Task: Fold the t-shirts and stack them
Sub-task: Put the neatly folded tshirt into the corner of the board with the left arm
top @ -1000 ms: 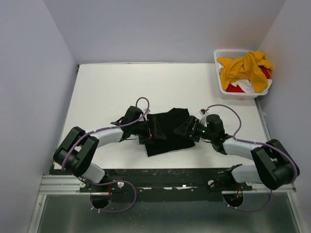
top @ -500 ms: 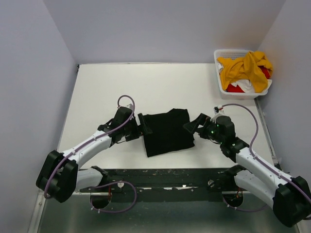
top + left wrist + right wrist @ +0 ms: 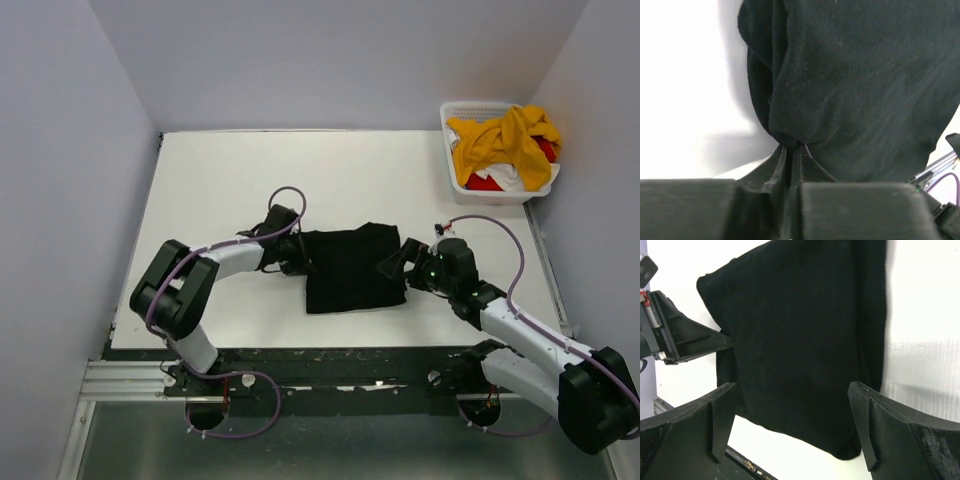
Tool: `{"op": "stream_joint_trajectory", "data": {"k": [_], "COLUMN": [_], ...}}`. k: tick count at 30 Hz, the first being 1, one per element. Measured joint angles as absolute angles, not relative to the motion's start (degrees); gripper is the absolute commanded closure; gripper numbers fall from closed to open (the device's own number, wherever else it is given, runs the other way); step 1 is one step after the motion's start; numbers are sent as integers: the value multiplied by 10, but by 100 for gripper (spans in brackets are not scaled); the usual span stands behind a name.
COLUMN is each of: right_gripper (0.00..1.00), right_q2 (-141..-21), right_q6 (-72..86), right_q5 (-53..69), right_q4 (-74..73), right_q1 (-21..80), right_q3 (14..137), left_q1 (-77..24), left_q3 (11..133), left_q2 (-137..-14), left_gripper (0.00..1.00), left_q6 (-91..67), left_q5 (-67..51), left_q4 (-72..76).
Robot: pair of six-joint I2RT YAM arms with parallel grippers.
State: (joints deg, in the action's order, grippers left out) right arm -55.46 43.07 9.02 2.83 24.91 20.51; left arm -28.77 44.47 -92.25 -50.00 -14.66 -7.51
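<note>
A folded black t-shirt (image 3: 350,268) lies on the white table, near its front edge. My left gripper (image 3: 297,256) is at the shirt's left edge, shut on a pinch of the black cloth (image 3: 860,90); its fingers (image 3: 790,160) meet where the fabric bunches. My right gripper (image 3: 393,264) is at the shirt's right edge and stands open, with its fingers (image 3: 720,415) wide apart above the black cloth (image 3: 800,330) and gripping nothing. In the left wrist view my left gripper (image 3: 792,149) is low against the table. My right gripper (image 3: 792,450) is tilted over the shirt's right edge.
A white slatted basket (image 3: 452,172) stands at the far right corner. It holds a mustard-yellow shirt (image 3: 500,140) draped over a red one (image 3: 485,183) and a white one (image 3: 508,176). Grey walls close in the table on three sides.
Both grippers drew back from over the shirt to its sides. The left one then returned to the left edge and shut on the cloth. The right stayed open.
</note>
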Motion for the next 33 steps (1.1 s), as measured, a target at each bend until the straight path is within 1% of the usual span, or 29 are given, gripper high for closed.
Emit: {"op": "stream_joint_trajectory", "data": {"k": [2, 5, 10, 12, 16, 22, 30, 33], "right_gripper": [0, 0, 0, 0, 0, 0, 0, 0], "right_q2": [-554, -553, -542, -535, -521, -503, -507, -513], "right_q6": [428, 420, 404, 399, 384, 364, 344, 342], "right_q5": [86, 80, 69, 60, 37, 1, -54, -68], "right_q4": [28, 19, -5, -13, -52, -79, -119, -121], "right_q1": [249, 249, 249, 249, 249, 249, 249, 249], "right_q3": [205, 209, 221, 223, 241, 257, 268, 270], "left_q1": [-296, -306, -298, -281, -222, -138, -15, 34], "left_q3": [480, 555, 734, 769, 866, 1064, 1283, 1339], "left_q2": [-957, -1002, -1063, -1069, -1090, -1194, -1314, -1339], "left_gripper": [100, 100, 100, 100, 100, 100, 100, 100], "left_q6": [-500, -488, -428, -410, -322, -232, -170, -146], "left_q5": [-154, -129, 6, 30, 83, 145, 133, 117], "left_q4": [-82, -130, -287, -307, -365, -462, -546, -553]}}
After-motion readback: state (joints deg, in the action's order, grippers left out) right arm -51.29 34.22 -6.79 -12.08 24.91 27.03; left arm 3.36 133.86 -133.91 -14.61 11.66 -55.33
